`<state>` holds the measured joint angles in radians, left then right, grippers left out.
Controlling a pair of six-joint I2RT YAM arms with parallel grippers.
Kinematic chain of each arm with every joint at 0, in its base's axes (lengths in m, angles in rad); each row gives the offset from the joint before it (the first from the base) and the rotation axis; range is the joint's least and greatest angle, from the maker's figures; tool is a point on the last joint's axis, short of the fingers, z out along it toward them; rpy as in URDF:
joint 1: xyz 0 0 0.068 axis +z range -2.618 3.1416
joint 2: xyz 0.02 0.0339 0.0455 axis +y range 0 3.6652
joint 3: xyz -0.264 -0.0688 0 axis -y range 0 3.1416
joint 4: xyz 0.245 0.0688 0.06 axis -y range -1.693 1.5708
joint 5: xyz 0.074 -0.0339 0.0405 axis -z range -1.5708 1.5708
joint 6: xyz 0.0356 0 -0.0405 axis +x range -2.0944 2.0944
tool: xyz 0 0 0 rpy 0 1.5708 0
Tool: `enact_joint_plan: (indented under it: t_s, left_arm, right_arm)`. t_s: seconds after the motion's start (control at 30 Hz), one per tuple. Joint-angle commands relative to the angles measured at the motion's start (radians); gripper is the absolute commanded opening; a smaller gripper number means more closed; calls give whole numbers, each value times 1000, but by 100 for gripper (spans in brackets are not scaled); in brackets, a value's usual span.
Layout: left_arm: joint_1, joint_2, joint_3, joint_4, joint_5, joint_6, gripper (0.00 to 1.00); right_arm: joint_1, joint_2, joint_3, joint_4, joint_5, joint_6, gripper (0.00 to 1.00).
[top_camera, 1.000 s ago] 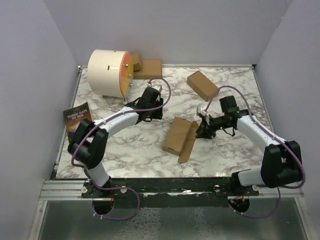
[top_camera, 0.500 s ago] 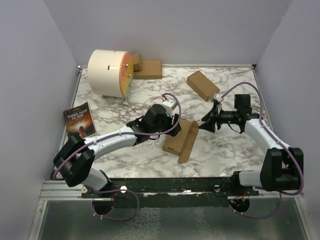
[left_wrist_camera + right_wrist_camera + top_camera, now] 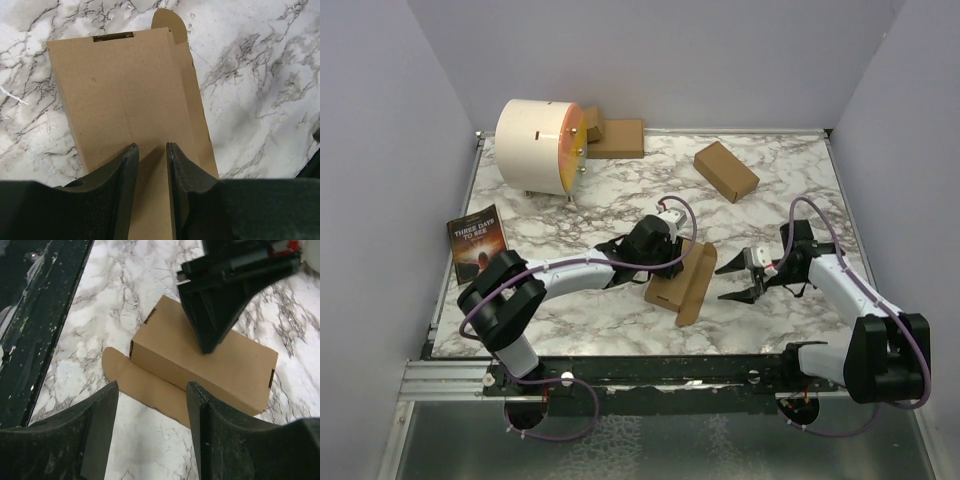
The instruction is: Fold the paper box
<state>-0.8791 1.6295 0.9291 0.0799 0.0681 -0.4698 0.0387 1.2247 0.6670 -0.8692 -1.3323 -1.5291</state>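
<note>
Brown cardboard sits at the centre of the marble surface [image 3: 790, 200]: the paper box [image 3: 665, 292], folded into a small oblong carton, lies toward the near edge between the two arms, with one long flap [image 3: 125, 372] spread flat on the marble on the side facing the right arm. The left end effector [image 3: 150, 162] hangs directly over the carton's top panel, its fingers only a narrow gap apart with nothing between them; in the right wrist view the tips appear to rest on the cardboard. The right end effector [image 3: 740, 281] hovers just beside the flap, jaws wide apart and empty, clear of the box. Toward the far edge lie a second brown carton [image 3: 726, 171], a white drum [image 3: 535, 145] with an orange face, and flat cardboard pieces [image 3: 618, 138] behind it. A dark paperback book [image 3: 478, 240] rests at the left edge.
</note>
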Motion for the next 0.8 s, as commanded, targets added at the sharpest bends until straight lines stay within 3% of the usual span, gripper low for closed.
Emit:
enact_joint_plan:
  t_s: [0.0,0.2,0.3,0.77]
  left_arm:
    - [3,35,-3,-3,20,-15,32]
    - [50,61,-4,1,14,-57,32]
    - [79,92,1,9,21,-84,32]
    - [110,142,9,62,72,-136,33]
  right_arm:
    - [81,-17,-12,-125,-4,-255,55]
    - [373,-91,-120,229,228,48,51]
    - [491,-73,-147,320,324,95,49]
    - [649,16,-257,783,668,303,48]
